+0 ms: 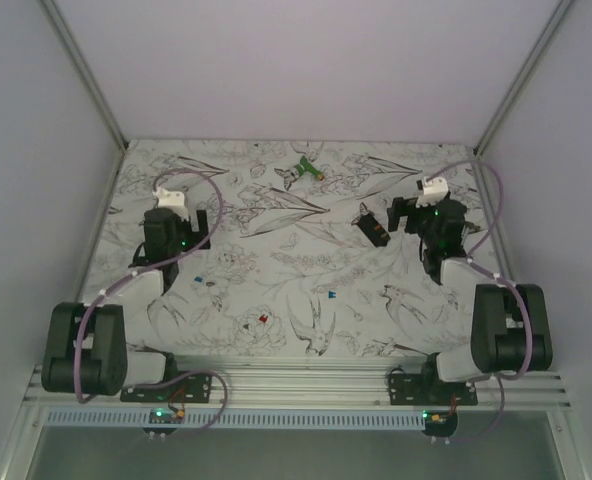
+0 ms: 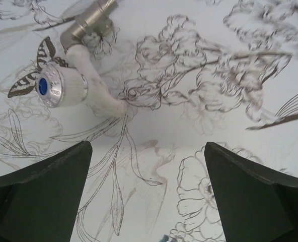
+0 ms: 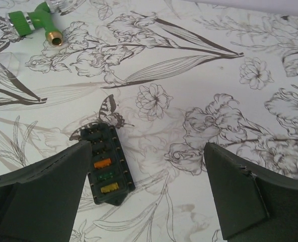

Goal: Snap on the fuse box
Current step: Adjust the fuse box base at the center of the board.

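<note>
White flower-printed tabletop (image 1: 266,270), plain pale walls (image 1: 316,60), black fuse box (image 3: 104,169) lying flat, left pincer (image 2: 148,146) and right pincer (image 3: 145,146) spread.

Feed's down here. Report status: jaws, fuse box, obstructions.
Left gripper, right gripper: jaws open, empty. Fuse box flat on table beside right gripper, not gripped. Green fitting well beyond it, not in the way.

One black oblong plastic fuse box (image 3: 105,164), with three seated fuses (image 3: 102,163): one orange, one green, one yellow. One green-and-white plastic gadget (image 3: 35,20) with a brass mouth. One white plastic tap (image 2: 76,83) with a blue-capped knob. Three tiny loose fuses: two blue fuses (image 1: 196,279), one red fuse (image 1: 263,320).
</note>
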Robot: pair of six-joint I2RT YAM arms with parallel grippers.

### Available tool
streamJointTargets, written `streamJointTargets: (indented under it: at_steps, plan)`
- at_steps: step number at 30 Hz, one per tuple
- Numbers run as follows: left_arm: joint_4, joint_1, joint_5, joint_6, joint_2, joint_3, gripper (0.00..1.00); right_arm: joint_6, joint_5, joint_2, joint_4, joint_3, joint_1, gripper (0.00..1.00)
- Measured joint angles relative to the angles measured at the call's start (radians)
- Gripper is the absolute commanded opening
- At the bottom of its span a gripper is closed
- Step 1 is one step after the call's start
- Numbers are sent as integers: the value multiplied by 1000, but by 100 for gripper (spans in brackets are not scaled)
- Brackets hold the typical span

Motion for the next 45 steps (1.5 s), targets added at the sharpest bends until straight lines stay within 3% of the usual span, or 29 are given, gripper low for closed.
streamJointTargets:
  at_steps: [4, 14, 20, 28, 34, 39, 45]
  plan:
    - [-107, -2, -1, -80, -44, 74, 100, -15, -44, 62, -122, 124, 14, 99]
    - [-325, -92, 141, -340, -37, 182, 100, -94, -143, 355, -475, 420, 89, 80]
    - [-381, -182, 196, -388, -23, 183, 100, -150, -166, 413, -626, 507, 125, 61]
    - [-424, -241, 228, -422, 9, 182, 100, -253, -203, 433, -741, 557, 167, 43]
    - [-447, -248, 236, -432, 9, 179, 100, -346, -257, 447, -813, 595, 262, 41]
    - [-452, -248, 236, -439, 6, 176, 100, -428, -293, 460, -879, 626, 366, 46]
    - [-467, -248, 236, -443, -11, 169, 100, -455, -293, 463, -905, 638, 466, 62]
